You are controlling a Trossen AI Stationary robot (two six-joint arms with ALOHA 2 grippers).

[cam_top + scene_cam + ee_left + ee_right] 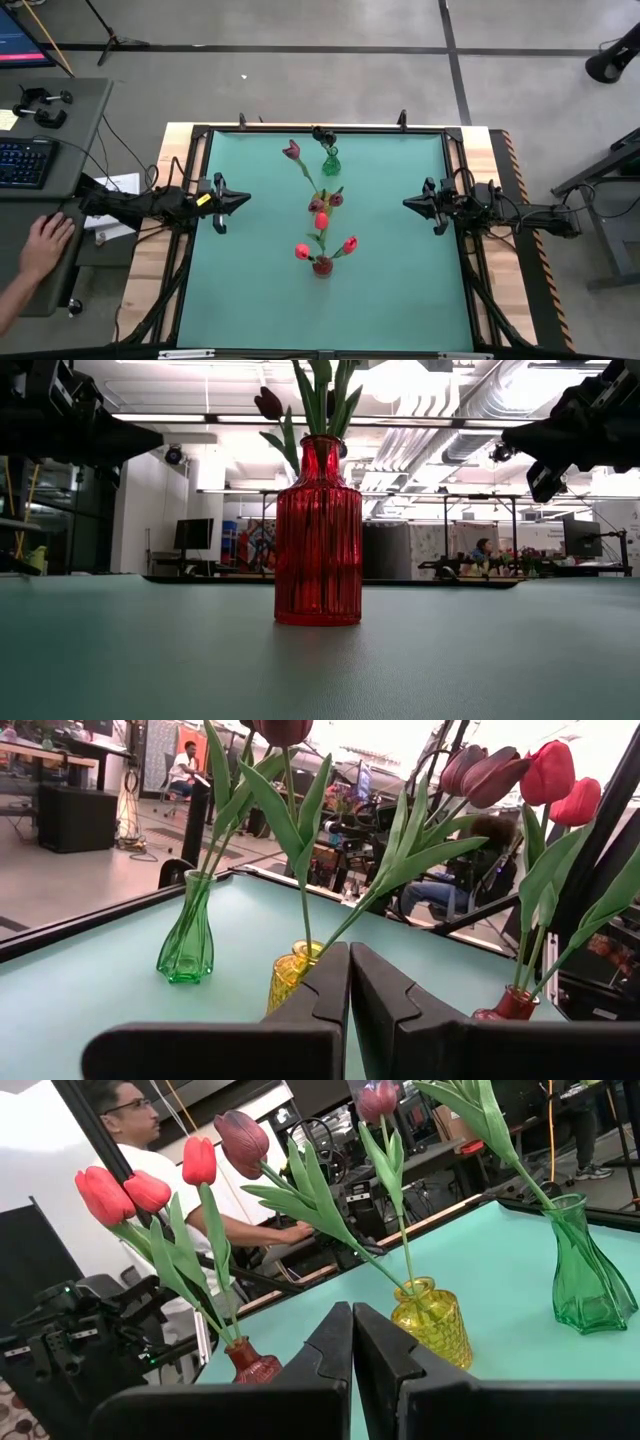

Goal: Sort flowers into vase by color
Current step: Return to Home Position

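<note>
The flowers [349,244] all stand in vases in a line down the middle of the worktop [400,290], and none lies loose on it. The red vase [318,530], nearest the front edge, holds three bright red heads. The yellow vase [432,1320], between the other two, holds maroon heads. The green vase [330,162], close to the back edge, holds two near-black flowers.

Judged from this, the sorting looks finished. Nothing is left to place, and only parking the arms remains.

The left claw [245,201] hangs just inside the worktop's left edge and the right claw [408,202] just inside its right edge, both well apart from the vases. Each is clenched on nothing, with its fingers pressed together in its own wrist view.

No brand, label or writing can be read on the vases or the worktop. A person's hand [45,240] rests on a desk beyond the left edge.
</note>
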